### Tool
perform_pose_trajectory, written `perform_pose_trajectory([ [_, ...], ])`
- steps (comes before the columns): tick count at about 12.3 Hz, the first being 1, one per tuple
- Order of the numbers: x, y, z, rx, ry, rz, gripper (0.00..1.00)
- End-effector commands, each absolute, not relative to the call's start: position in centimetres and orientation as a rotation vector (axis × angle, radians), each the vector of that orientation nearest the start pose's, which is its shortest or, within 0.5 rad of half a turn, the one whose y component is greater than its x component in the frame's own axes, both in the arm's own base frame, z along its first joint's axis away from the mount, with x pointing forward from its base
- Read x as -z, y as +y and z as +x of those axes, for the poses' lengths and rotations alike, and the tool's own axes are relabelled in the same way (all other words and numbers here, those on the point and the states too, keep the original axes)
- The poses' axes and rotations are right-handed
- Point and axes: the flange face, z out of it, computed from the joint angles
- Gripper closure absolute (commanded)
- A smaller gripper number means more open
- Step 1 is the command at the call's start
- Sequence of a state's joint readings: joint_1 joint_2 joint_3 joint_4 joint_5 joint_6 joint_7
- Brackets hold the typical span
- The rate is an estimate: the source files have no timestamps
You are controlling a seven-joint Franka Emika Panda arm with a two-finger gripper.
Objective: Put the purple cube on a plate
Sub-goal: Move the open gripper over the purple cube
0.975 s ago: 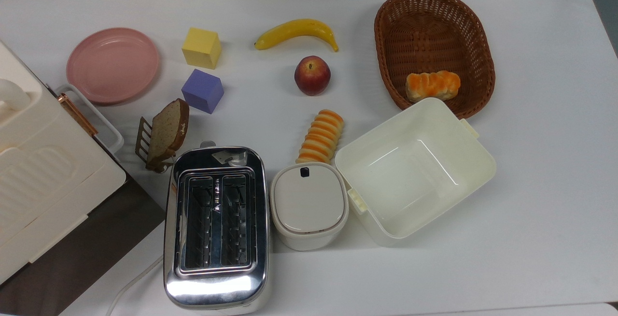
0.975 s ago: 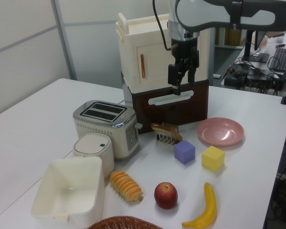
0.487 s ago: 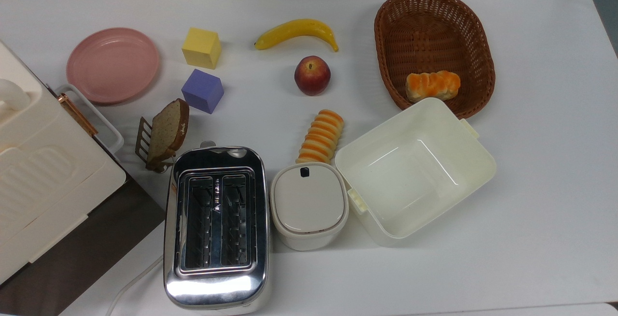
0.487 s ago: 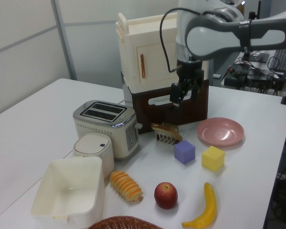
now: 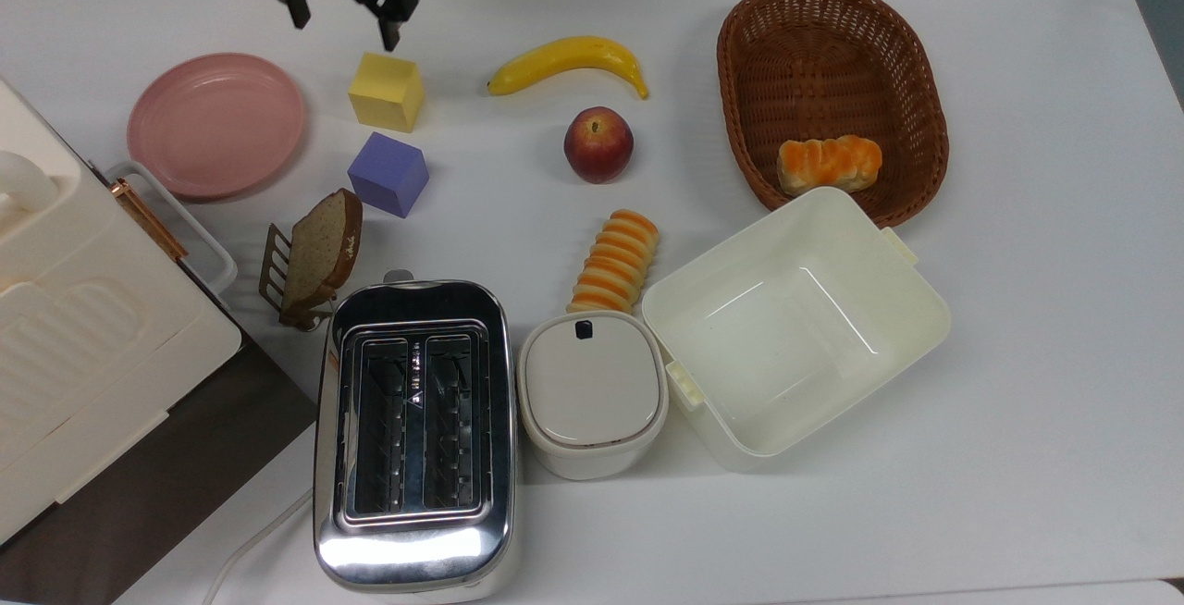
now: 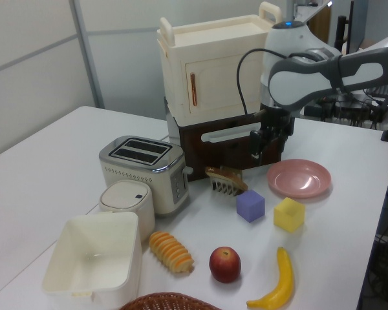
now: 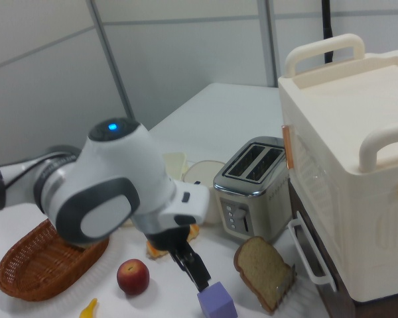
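- Pink plate [image 5: 215, 124] sits at the top view's left, bare.
- Gripper [image 5: 342, 18] hangs at 11 o'clock of the yellow cube [image 5: 387, 92], fingers apart, empty.
- Purple cube [image 5: 388, 174] rests at 4 o'clock of the plate, well apart from the gripper.
- You'd likely find it light and rigid; pinch two opposite flat faces.

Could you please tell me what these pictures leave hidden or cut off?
- Yellow cube: out of frame in the right view.
- Plate: likewise outside the right view.
- Purple cube: bottom cropped by the right view's lower edge.
- Basket: mostly cut by the left view's bottom edge.
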State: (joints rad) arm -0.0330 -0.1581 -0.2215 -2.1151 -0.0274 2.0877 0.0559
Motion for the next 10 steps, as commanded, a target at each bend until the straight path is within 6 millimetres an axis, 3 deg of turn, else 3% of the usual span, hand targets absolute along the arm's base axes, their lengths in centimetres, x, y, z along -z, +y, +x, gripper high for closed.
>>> perform_pose_trajectory([
  [1, -46.6, -13.3, 50.1, 0.205, 0.435, -3.135, 0.0],
  [6, -41.7, -13.6, 51.7, 0.066, 0.466, -3.207, 0.0],
  [10, -42.8, -15.1, 53.3, 0.129, 0.525, -3.214, 0.0],
])
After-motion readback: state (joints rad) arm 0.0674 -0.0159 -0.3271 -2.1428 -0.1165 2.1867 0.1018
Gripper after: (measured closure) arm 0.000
